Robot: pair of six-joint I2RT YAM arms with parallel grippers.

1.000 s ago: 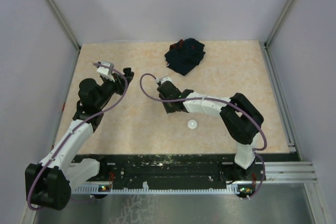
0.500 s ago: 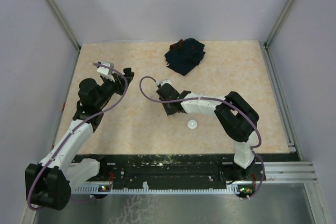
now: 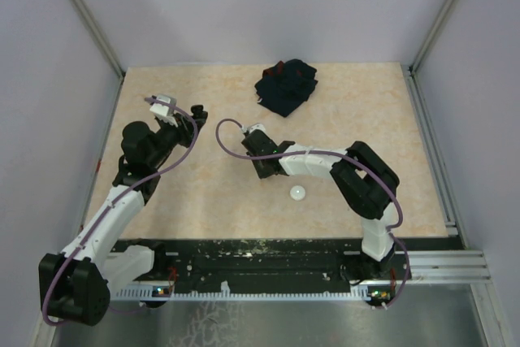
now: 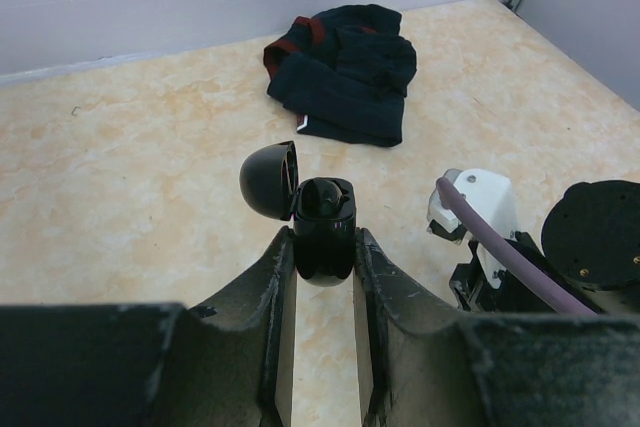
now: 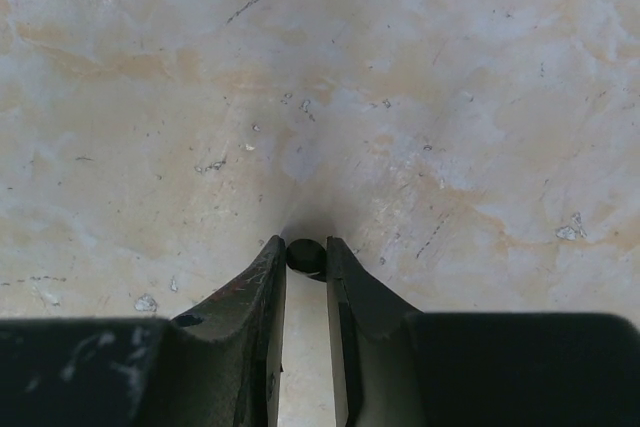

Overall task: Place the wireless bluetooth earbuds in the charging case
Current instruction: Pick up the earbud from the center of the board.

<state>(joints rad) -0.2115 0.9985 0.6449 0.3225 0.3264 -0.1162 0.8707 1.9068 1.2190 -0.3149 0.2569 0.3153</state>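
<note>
The right gripper (image 5: 304, 247) pinches a tiny black bean-shaped plastic earbud (image 5: 306, 256) between its fingertips, down at the mottled beige table (image 5: 420, 97). The left gripper (image 4: 323, 252) clamps a black plastic charging case (image 4: 322, 222) upright, its rounded lid (image 4: 268, 179) hinged open to the left. A crumpled dark navy cloth (image 4: 345, 72) lies beyond it. A small round white disc (image 3: 298, 193) sits near the right gripper.

The left arm (image 3: 106, 217) and right arm (image 3: 313, 162) have white links and bulky black joints; a purple cable (image 4: 497, 247) loops along each; the left gripper (image 4: 323, 245) is dark and scuffed.
</note>
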